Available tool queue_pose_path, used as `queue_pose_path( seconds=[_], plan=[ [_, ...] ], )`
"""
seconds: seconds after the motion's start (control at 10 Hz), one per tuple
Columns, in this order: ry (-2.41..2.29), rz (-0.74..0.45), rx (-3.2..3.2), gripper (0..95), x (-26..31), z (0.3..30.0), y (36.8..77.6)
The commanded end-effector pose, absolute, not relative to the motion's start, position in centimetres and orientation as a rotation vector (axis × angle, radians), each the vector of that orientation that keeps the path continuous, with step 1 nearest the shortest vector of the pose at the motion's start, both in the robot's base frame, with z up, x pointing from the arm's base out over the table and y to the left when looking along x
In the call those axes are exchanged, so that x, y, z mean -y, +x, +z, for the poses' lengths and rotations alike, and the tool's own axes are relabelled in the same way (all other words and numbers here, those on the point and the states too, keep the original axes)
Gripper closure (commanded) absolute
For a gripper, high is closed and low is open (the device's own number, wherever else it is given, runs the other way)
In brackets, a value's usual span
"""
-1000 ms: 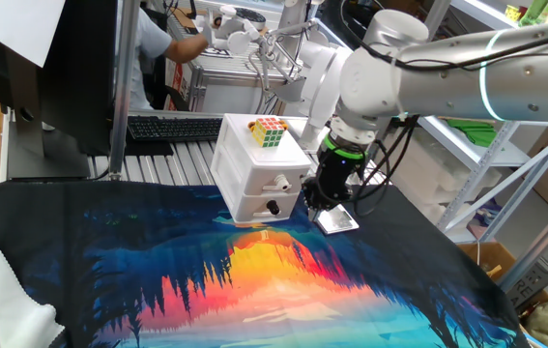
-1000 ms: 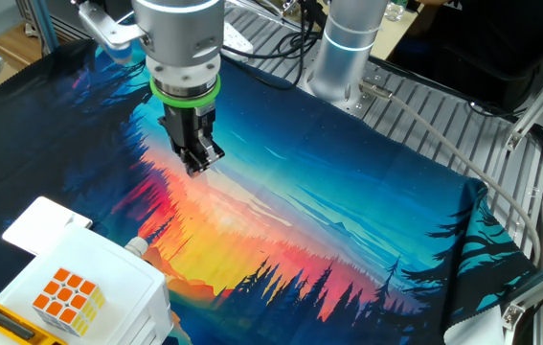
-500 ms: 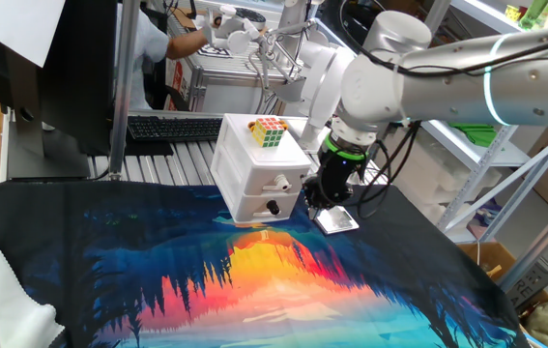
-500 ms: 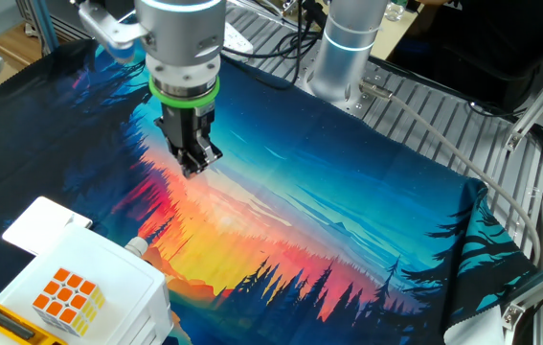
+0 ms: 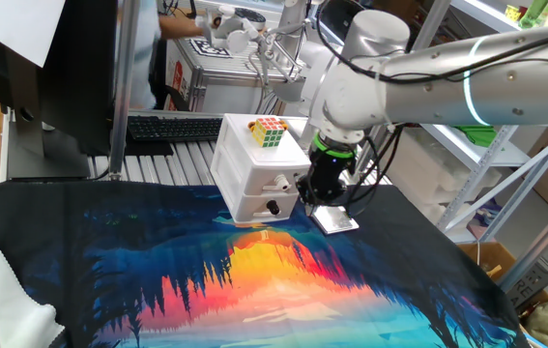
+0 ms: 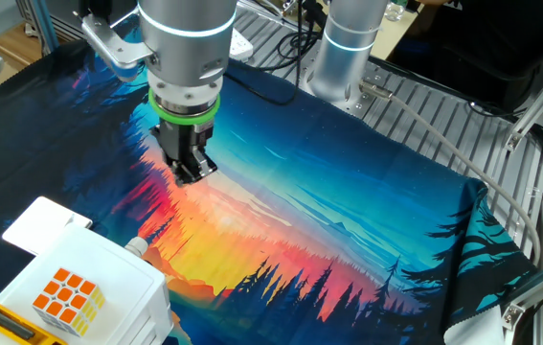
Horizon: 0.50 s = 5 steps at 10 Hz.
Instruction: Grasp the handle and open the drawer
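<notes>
A small white two-drawer cabinet [image 5: 257,170] stands on the counter [image 5: 138,261] at the far edge of a cloth printed with a sunset forest scene [image 5: 274,280], and a Rubik's cube [image 5: 268,131] sits on its top. Both drawers read as pushed in, so nothing can be seen inside either of them. The upper drawer [image 5: 272,180] carries the white handle [image 5: 277,184] on its front, facing out over the cloth; the lower drawer front bears a round black knob [image 5: 274,206]. The gripper [image 5: 310,196] hangs just beside the cabinet's right front corner, near the handle but apart from it, with a small flat white card [image 5: 336,222] lying on the cloth below it. From this side its dark fingers blend together; in the other fixed view the gripper [image 6: 188,172] points down over the cloth with its jaws drawn close together and nothing between them, though whether they are fully clenched cannot be told. In that view the cabinet [image 6: 79,297] is cut off by the lower left corner, its drawer fronts face away, and only a small white nub of the handle [image 6: 137,246] juts past its edge; the cube [image 6: 64,299] shows orange on top.
</notes>
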State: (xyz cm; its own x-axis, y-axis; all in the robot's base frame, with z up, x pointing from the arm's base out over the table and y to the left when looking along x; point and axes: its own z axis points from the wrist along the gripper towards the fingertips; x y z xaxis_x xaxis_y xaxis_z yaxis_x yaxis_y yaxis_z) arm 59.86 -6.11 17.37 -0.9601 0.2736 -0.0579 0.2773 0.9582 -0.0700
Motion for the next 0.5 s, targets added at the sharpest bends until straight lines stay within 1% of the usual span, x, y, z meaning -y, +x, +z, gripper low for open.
queue_pose_path(
  seconds=[0.1, 0.5],
  plan=[
    [0.346, 0.030, -3.090, 95.0, 7.22, 17.79, 61.53],
    [0.361, 0.089, -3.137, 95.0, 6.48, 17.12, 61.93]
  ],
)
